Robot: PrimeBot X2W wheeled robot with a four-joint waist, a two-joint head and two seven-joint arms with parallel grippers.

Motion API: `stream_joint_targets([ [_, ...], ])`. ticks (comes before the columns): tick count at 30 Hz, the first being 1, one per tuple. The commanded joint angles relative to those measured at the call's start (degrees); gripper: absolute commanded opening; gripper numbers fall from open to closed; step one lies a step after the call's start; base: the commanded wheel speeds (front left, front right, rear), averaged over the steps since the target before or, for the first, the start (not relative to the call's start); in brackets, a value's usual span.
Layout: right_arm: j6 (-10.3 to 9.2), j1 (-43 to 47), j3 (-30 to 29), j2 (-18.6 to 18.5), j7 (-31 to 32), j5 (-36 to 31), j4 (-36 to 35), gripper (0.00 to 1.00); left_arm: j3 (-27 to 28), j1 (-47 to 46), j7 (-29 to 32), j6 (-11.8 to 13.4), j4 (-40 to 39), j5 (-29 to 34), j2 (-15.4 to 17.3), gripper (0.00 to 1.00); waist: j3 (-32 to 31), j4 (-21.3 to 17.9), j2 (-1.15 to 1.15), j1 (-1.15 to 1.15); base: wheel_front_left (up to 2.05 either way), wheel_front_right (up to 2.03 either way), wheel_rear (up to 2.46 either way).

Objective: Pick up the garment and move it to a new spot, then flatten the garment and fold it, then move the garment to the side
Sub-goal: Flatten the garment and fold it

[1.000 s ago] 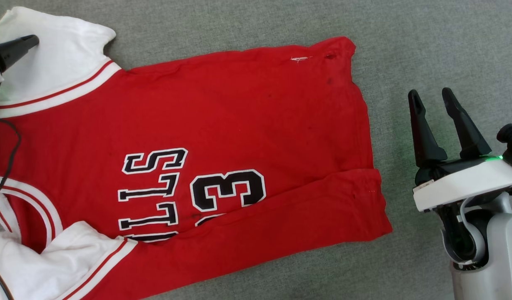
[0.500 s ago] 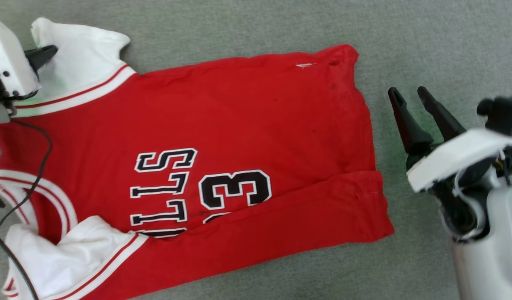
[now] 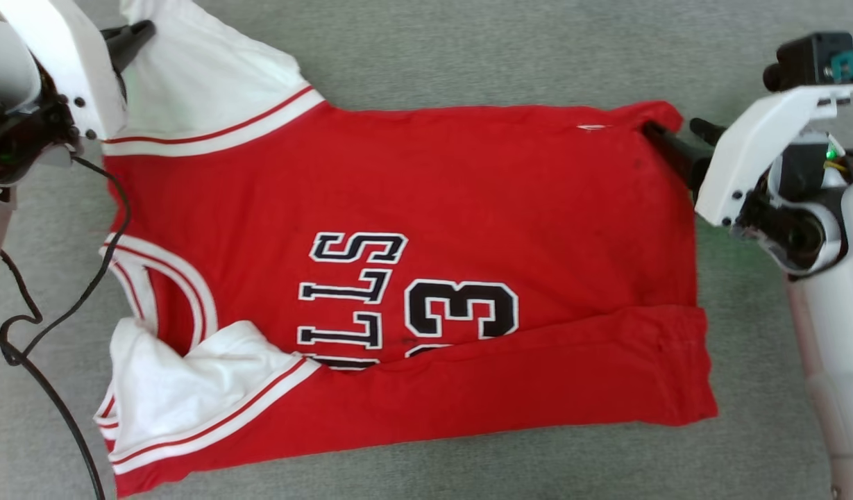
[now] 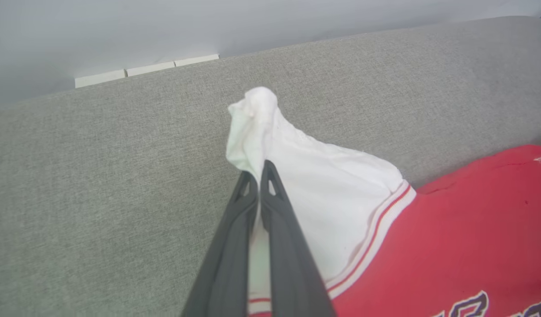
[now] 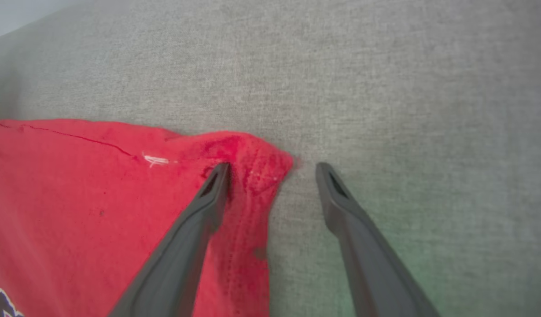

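Across the grey surface (image 3: 468, 55) the jersey (image 3: 412, 208) lies nearly flat, front up, its near edge folded over the lettering (image 3: 350, 292). It looks light, soft and limp, likely to sag and stretch when lifted, so corners are the sound places to grip. Left wrist view shows the left gripper (image 4: 258, 174) clamped on the white sleeve (image 4: 323, 185), tenting it; head view gives the whole layout. Right wrist view shows the right gripper (image 5: 272, 169) spread wide astride the hem corner (image 5: 261, 154), gripping nothing.

Bare grey surface (image 3: 468, 55) borders the garment (image 3: 426, 187) above and below; a black cable (image 3: 13, 355) loops across the left side
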Motion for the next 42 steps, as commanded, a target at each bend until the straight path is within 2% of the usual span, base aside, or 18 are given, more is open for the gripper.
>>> stream_joint_targets([
  [1,0.00,-1.4,0.4,-0.1,1.4,-0.4,1.7,1.00,-0.2,-0.8,-0.5,-0.1,-0.3,-0.3,-0.3,0.00,0.3,1.0,0.00,0.00,0.00,0.00,0.00],
  [6,0.00,-3.5,3.1,0.8,9.7,-1.5,10.1,1.00,-1.6,0.4,-1.3,-0.1,-1.3,-1.3,-0.4,0.00,0.4,2.1,0.00,0.00,0.00,0.00,0.00],
  [7,0.00,-3.6,3.6,1.1,11.4,-1.5,11.4,0.88,-1.7,0.7,-1.4,-0.1,-1.3,-1.7,-0.4,0.00,0.3,2.2,0.00,0.00,0.00,0.00,0.00],
  [8,0.01,-3.7,3.9,1.4,12.4,-1.5,12.3,0.26,-1.8,0.9,-1.4,-0.1,-1.1,-2.1,-0.4,0.00,0.2,2.4,0.00,0.00,0.00,0.00,0.00],
  [9,0.01,-4.0,4.4,1.6,12.9,-1.5,12.7,0.00,-2.0,1.1,-1.5,-0.1,-1.0,-2.3,-0.3,0.00,0.1,2.5,0.00,0.00,0.00,0.00,0.00],
  [17,0.03,-5.7,4.1,-1.3,5.4,-1.1,9.2,0.00,-1.7,4.0,-5.1,-0.1,-1.7,-5.0,0.4,0.00,-3.2,3.5,0.00,0.00,0.00,0.00,0.00],
  [24,-0.01,1.0,2.8,-2.7,1.3,0.9,2.0,0.00,-0.2,12.1,-10.1,0.0,-5.3,-9.0,2.5,0.00,-7.6,3.8,0.00,0.00,0.00,0.00,0.00],
  [29,-0.01,10.8,0.9,-2.7,-0.6,2.2,-4.5,0.00,0.9,22.3,-14.7,0.0,-9.0,-11.8,4.5,0.00,-11.1,4.1,0.00,0.00,0.00,0.00,0.00],
  [33,0.00,19.1,-0.4,-1.7,-1.2,2.6,-9.1,0.00,1.4,31.1,-18.6,0.9,-12.3,-13.5,5.6,0.00,-13.8,4.3,0.00,0.00,0.00,0.00,0.00],
  [39,-0.01,29.5,-3.7,0.2,-1.7,2.5,-13.9,0.00,1.8,42.7,-23.2,3.6,-16.8,-16.8,4.5,0.00,-16.1,5.1,0.00,0.00,0.00,0.00,0.00],
  [42,0.00,33.8,-6.1,1.0,-2.0,1.9,-15.4,0.00,1.1,46.6,-23.4,4.7,-17.4,-18.3,3.8,0.00,-16.6,5.7,0.00,0.00,0.00,0.00,0.00],
])
